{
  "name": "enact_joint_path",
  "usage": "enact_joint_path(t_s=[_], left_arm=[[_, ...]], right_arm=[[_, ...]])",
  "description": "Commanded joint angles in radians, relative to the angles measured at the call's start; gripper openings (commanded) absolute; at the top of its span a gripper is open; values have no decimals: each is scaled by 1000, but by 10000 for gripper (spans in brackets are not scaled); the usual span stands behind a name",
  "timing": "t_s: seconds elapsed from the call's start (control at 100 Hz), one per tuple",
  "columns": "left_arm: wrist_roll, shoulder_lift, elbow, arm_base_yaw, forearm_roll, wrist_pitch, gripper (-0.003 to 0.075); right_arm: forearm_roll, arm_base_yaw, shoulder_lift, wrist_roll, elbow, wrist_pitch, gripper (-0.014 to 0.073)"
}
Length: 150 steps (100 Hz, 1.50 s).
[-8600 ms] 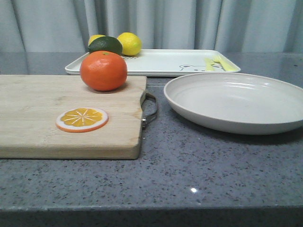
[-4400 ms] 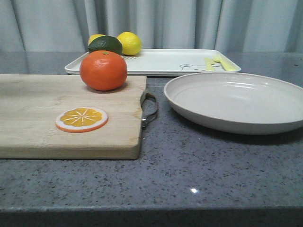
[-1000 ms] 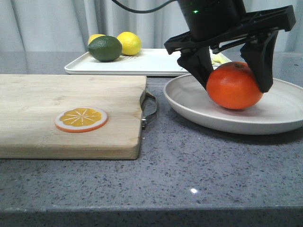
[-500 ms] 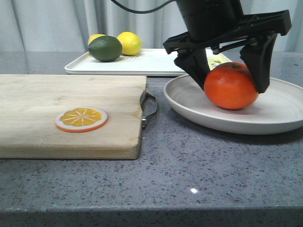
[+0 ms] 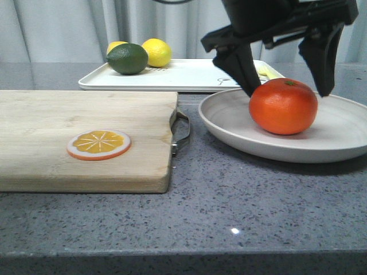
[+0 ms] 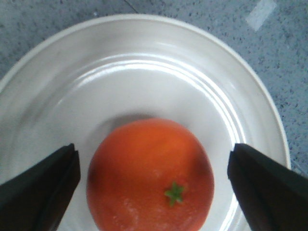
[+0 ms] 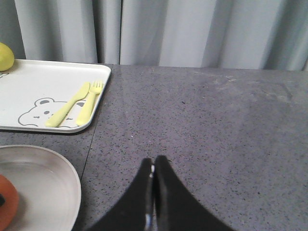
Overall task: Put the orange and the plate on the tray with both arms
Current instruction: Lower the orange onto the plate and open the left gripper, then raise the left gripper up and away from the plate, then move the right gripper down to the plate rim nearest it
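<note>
The orange (image 5: pixel 283 106) lies in the off-white plate (image 5: pixel 229 123) on the grey counter. My left gripper (image 5: pixel 287 90) is open just above it, one finger on each side and clear of the fruit. The left wrist view shows the orange (image 6: pixel 150 175) between the spread fingers (image 6: pixel 41 185), its green stem mark up, on the plate (image 6: pixel 144 62). The white tray (image 5: pixel 195 74) stands behind the plate. My right gripper (image 7: pixel 153 166) is shut and empty over bare counter, beside the plate (image 7: pixel 43 187) and near the tray (image 7: pixel 53 86). It is out of the front view.
A wooden cutting board (image 5: pixel 51 120) with a metal handle (image 5: pixel 182 132) lies at the left and carries an orange slice disc (image 5: pixel 98 144). A green lime (image 5: pixel 127 58) and two lemons (image 5: pixel 157 52) sit on the tray's far left. A yellow fork and knife (image 7: pixel 77 103) lie by the bear drawing.
The orange went from the cutting board into the plate, carried by my left gripper. In the last half second the jaws have opened wider and the gripper has risen off the orange.
</note>
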Motion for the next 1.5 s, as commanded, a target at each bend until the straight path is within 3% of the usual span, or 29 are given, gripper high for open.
enact_joint_path(t_s=[0.0, 0.17, 0.27, 0.53, 0.71, 0.95, 1.31, 1.49], left_arm=[[-2, -59, -70, -3, 8, -3, 599], [-2, -63, -115, -3, 10, 51, 590], [-2, -77, -115, -3, 10, 58, 524], [-2, -138, -111, -3, 25, 66, 139], [-2, -208, -74, -3, 73, 35, -21], [-2, -395, 150, -3, 104, -84, -20], [-2, -799, 692, -3, 116, -409, -20], [-2, -1008, 919, -3, 116, -508, -20]], right_arm=[[0, -4, 8, -5, -37, -69, -56], [0, -4, 8, -5, -37, -69, -56], [0, -4, 8, -5, -37, -69, -56], [0, -4, 8, -5, -37, -69, -56], [0, -4, 8, -5, -37, -66, -56], [0, -4, 8, -5, -37, -74, -56], [0, -2, 8, -5, -37, 1, -56], [1, -2, 8, -5, -48, 39, -56]])
